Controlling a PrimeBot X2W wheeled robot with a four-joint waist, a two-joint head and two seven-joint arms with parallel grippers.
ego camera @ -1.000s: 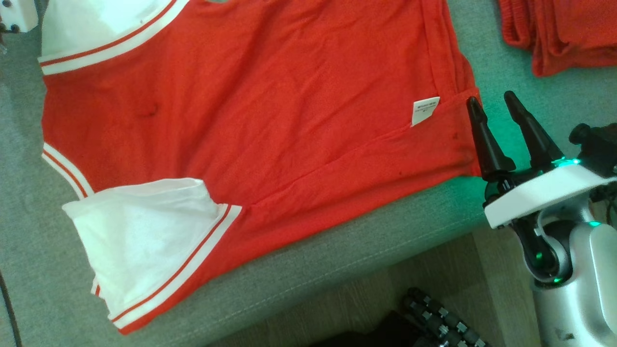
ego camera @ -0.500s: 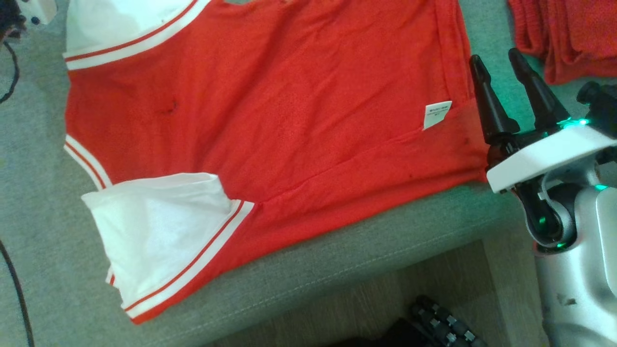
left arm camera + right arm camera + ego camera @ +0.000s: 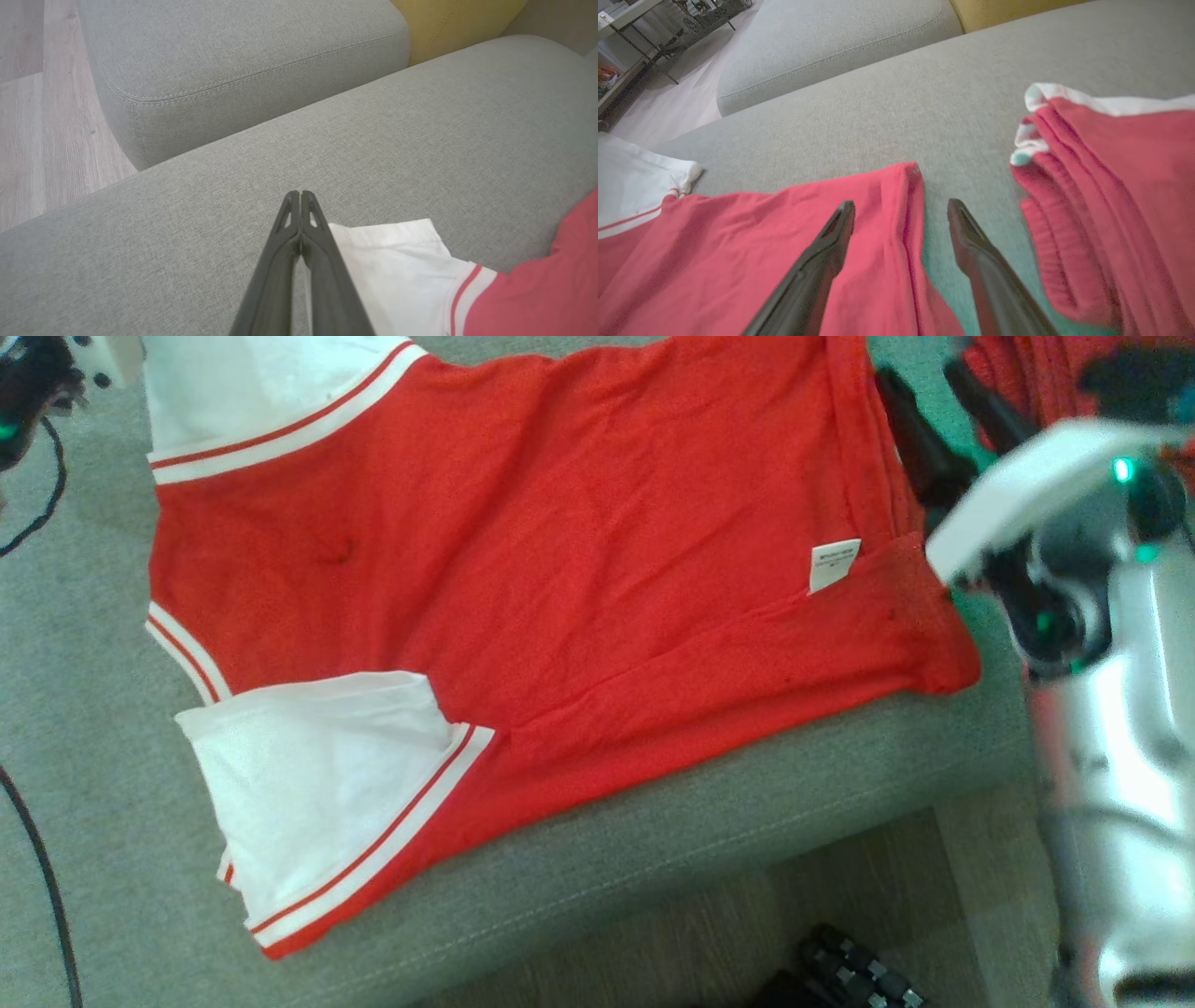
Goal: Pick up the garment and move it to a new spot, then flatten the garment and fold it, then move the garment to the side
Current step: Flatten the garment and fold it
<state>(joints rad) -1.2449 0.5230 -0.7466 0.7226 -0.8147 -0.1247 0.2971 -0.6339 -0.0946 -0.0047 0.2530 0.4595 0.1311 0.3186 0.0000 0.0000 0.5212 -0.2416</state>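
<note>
1. Your right gripper (image 3: 901, 204) has its jaws wide apart. One finger is over the garment (image 3: 579, 541) and the other over bare cushion, so they straddle its hem edge.
2. Your left gripper (image 3: 299, 193) has its fingers pressed together, with the tips above grey fabric just beside the corner of a white sleeve.
3. Count: one red garment spread flat on the sofa cushion (image 3: 672, 859), two white sleeves (image 3: 308, 784) with red stripes, and one white label (image 3: 834, 563) near the hem.
4. One more red pile (image 3: 1074, 383) lies bunched past the hem. A narrow strip of bare cushion separates it from the garment.
5. Edges: the garment's lower edge runs near the cushion's front edge. Its lower hem corner comes almost to that edge, with wooden floor (image 3: 840, 887) beyond.
6. Open room: you have bare cushion on the sleeve side of the garment, where one black cable (image 3: 39, 859) lies. The left wrist view shows more beyond the sleeve, up to a second cushion (image 3: 233, 56).
</note>
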